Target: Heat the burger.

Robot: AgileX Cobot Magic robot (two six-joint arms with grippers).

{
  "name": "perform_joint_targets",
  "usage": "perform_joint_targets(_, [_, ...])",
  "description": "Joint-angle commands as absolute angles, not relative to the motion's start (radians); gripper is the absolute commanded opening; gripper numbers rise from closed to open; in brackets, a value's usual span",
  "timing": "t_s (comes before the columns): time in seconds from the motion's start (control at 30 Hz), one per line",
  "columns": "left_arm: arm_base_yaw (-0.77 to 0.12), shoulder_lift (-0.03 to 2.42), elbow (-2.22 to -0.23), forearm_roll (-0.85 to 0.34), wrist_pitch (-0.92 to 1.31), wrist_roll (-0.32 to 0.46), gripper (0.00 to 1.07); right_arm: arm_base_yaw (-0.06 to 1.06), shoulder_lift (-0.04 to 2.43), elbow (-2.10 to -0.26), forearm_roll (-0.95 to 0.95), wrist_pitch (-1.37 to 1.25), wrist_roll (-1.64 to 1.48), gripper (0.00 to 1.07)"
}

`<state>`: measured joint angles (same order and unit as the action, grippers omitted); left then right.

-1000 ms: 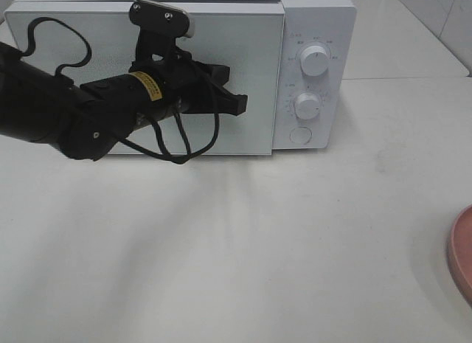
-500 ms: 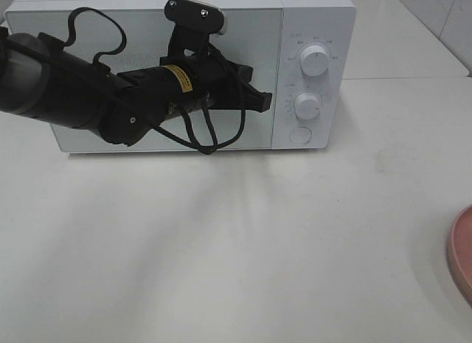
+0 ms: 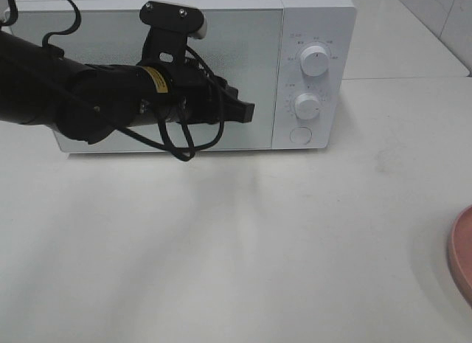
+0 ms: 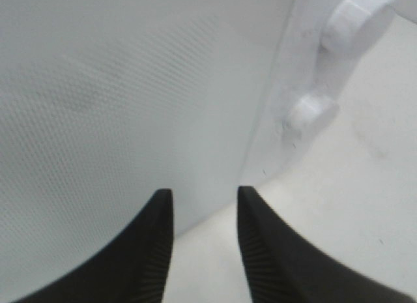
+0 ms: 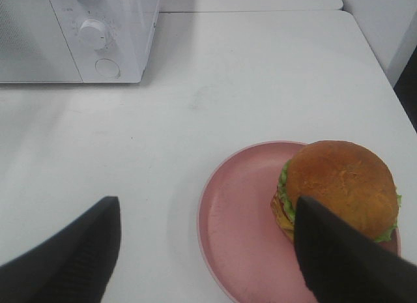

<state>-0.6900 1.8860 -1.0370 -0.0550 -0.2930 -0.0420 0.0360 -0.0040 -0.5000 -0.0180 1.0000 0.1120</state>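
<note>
i see the left gripper [image 4: 201,231] close in front of the microwave [image 3: 310,18] door, its jaws slightly apart with nothing between them. my right gripper [image 5: 207,251] is spread wide and empty above the table [image 5: 260,88]. the burger [image 5: 339,189] sits on the pink plate [image 5: 238,231], well apart from the microwave.

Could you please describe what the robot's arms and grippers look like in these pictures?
The left arm is matte black and thick, with loose black cables looping around it, a small yellow label and a black wrist camera mount with a silver cap. The left gripper has black, tapering, smooth fingers. The right gripper also has plain black fingers; its arm is out of view.
</note>
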Motion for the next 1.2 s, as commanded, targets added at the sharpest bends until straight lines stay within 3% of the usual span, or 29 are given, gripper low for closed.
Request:
perform_joint_targets(0.03, [-0.717,1.819,-0.999,-0.060,-0.153,-0.040,0.72,0.029,-0.031,-0.497,-0.019,0.995,0.097,0.73])
perform_joint_targets(0.07, [-0.717,1.819,-0.999,-0.060,-0.153,-0.040,0.72,0.029,-0.031,-0.497,-0.019,0.995,0.097,0.73])
perform_joint_targets(0.1, [-0.724,1.799,-0.998,-0.061,-0.070,-0.048,0.90,0.029,-0.031,-0.497,-0.019,0.995,0.097,0.73])
perform_joint_targets(0.13, [-0.724,1.799,-0.998,-0.061,-0.070,-0.048,0.90,0.029,-0.031,-0.497,-0.019,0.995,0.097,0.73])
perform_joint_targets(0.2, [-0.724,1.768,-0.998,-0.062,0.062,-0.048,1.02,0.029,-0.031,-0.497,-0.019,0.995,0.097,0.73])
perform_joint_targets(0.3, [-0.724,1.761,-0.998,-0.067,0.113,-0.048,1.02,0.029,-0.031,-0.497,-0.019,0.995,0.097,0.73])
perform_joint_targets(0.37, [-0.724,1.723,-0.998,-0.076,0.312,-0.056,1.02,0.029,-0.031,-0.497,-0.019,0.995,0.097,0.73])
perform_joint_targets(0.8, [-0.721,1.653,-0.997,-0.046,0.842,-0.069,1.02,0.029,-0.031,-0.497,-0.019,0.995,0.098,0.73])
perform_joint_targets(1.1, [-0.703,1.579,-0.966,0.018,0.911,-0.116,1.02,0.029,-0.031,-0.497,-0.019,0.995,0.098,0.73])
perform_joint_targets(1.2, [-0.610,1.511,-0.917,0.015,0.913,-0.124,1.01,0.029,-0.031,-0.497,-0.019,0.995,0.097,0.73])
